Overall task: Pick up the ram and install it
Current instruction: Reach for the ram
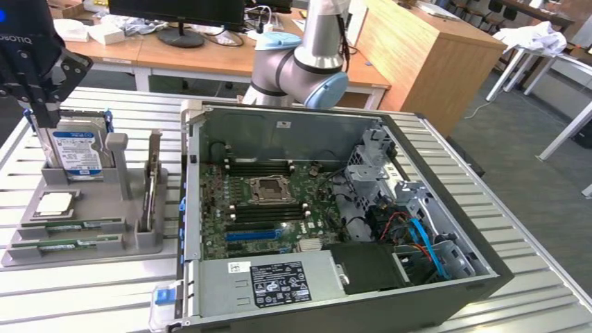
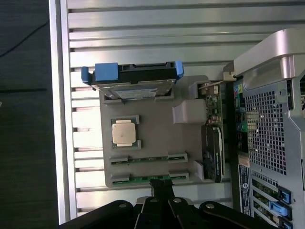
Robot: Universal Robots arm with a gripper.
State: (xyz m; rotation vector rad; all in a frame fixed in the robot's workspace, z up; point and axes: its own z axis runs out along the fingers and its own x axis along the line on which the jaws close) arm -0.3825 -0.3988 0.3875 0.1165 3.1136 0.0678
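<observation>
Gripper (image 2: pixel 162 187) jaws are pressed together and empty, hovering above the grey holder (image 2: pixel 157 121); the ram (image 2: pixel 140 178) lies flat in the slot at the holder's edge farthest from the hard drive (image 2: pixel 131 90), under the tips, long axis along that edge; its middle is bare; a second strip (image 2: pixel 145 158) lies just beside.

Silver arm (image 1: pixel 322 35) with grey joints, pale blue caps; black jaws

A slatted table (image 1: pixel 93 298) bears a grey holder (image 1: pixel 129 239) and computer case (image 1: pixel 277 132) (opened).
</observation>
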